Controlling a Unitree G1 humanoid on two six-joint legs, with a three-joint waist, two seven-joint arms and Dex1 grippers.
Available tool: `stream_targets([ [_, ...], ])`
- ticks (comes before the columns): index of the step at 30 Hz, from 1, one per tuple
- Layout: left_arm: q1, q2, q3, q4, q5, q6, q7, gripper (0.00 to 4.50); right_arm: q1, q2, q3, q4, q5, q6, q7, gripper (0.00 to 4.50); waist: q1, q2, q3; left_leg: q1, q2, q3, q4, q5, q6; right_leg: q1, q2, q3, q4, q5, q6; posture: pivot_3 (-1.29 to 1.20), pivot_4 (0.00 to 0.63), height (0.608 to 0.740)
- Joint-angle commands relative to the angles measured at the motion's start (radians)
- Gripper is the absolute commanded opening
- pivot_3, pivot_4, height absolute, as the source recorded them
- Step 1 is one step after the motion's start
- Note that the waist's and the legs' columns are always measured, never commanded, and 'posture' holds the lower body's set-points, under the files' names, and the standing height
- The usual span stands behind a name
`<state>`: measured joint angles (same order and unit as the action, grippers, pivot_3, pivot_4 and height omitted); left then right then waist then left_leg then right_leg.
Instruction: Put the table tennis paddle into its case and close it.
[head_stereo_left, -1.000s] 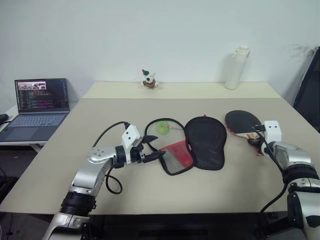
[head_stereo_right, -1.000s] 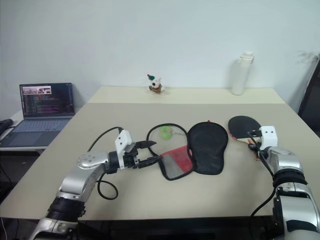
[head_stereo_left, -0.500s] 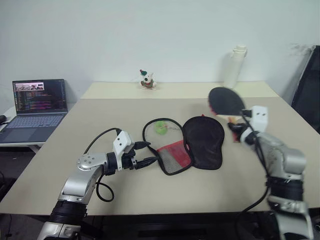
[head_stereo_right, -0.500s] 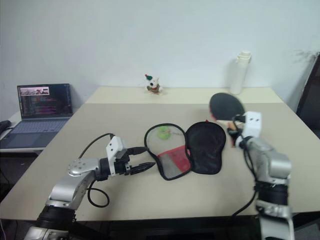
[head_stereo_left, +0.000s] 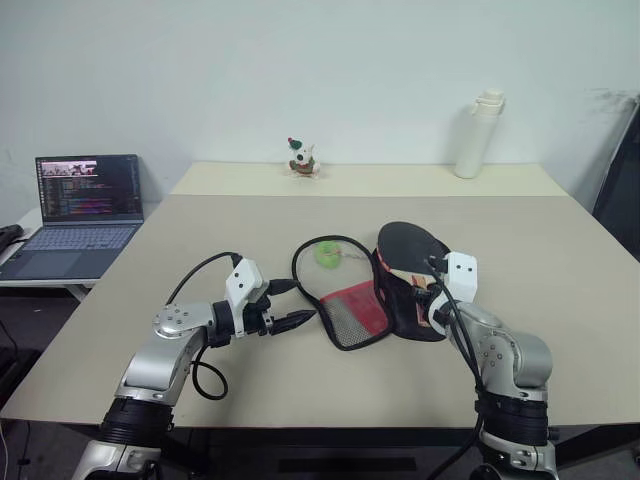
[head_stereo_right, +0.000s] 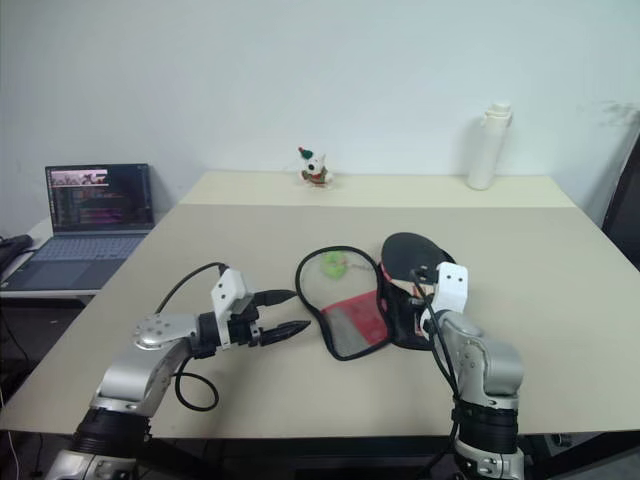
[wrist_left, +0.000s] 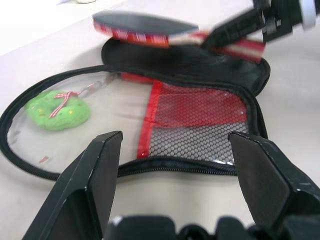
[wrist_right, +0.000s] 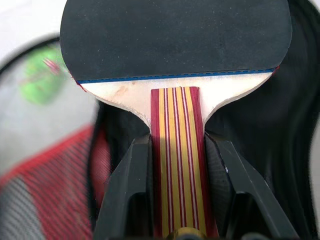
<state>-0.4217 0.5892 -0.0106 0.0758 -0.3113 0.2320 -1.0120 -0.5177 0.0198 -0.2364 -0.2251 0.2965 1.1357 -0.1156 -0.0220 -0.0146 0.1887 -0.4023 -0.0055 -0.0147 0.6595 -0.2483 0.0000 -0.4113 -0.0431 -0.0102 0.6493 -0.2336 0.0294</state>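
Item: paddle (wrist_right: 175, 55), black rubber blade, wooden handle striped red and yellow. Status: lifted off the counter (head_stereo_left: 250, 400), not yet in the case. It was held by the handle in the right pincer (wrist_right: 175, 200), whose two black fingers were clamped one on each side of the handle. The blade pointed away from the pincer and hung roughly level over the black half of the case.

Item: case (head_stereo_left: 385, 290), soft zip pouch. Status: unzipped and spread flat near the middle of the counter. The black half lay on the robot's right, and the other, zip-edged half on the left, clear at the back and red and grey mesh at the front. A small green toy (wrist_left: 57, 107) rested on the clear part.

Item: left pincer (head_stereo_left: 295, 305). Status: fingers apart, holding nothing. It sat low over the counter, just beside the case's left edge, pointing toward the mesh half, not touching it as far as could be seen.

Progress, by judgement: pickup was done and the paddle had been brought to the case. Left to do: lay the blade inside one half, fold the other half over, and run the zip shut. Whether the green toy had to come out first could not be told.

Other stock: laptop (head_stereo_left: 85, 205) on a side desk, white bottle (head_stereo_left: 478, 135) and small figurine (head_stereo_left: 301, 158) at the far edge of the counter, all well apart from the work.
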Motion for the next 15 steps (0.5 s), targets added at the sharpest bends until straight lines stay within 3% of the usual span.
stream_targets([
  [1,-0.014,0.006,0.011,-0.053,-0.005,-0.007,0.009,3.69,-0.008,0.011,0.022,-0.038,-0.001,-0.039,0.001,1.06,-0.005,0.0,0.0,0.0,0.0,0.0,0.0,0.0,0.0,0.0,0.0,0.0,0.0,0.0,0.0,0.0,0.15,0.74],
  [8,-0.012,0.008,0.008,-0.063,-0.009,0.007,0.007,3.69,-0.009,0.049,0.012,-0.005,-0.007,-0.048,-0.022,1.06,-0.008,0.0,0.0,0.0,0.001,0.0,0.0,0.0,0.0,0.0,0.001,0.0,0.0,0.0,0.0,0.0,0.15,0.74],
  [15,-0.002,0.012,0.017,-0.074,-0.005,0.012,0.013,3.69,-0.008,0.069,0.015,-0.001,-0.019,-0.081,-0.044,3.34,-0.008,0.0,0.0,0.0,0.001,0.0,0.0,0.0,0.0,0.0,0.001,0.0,0.0,0.0,0.0,0.0,0.15,0.74],
])
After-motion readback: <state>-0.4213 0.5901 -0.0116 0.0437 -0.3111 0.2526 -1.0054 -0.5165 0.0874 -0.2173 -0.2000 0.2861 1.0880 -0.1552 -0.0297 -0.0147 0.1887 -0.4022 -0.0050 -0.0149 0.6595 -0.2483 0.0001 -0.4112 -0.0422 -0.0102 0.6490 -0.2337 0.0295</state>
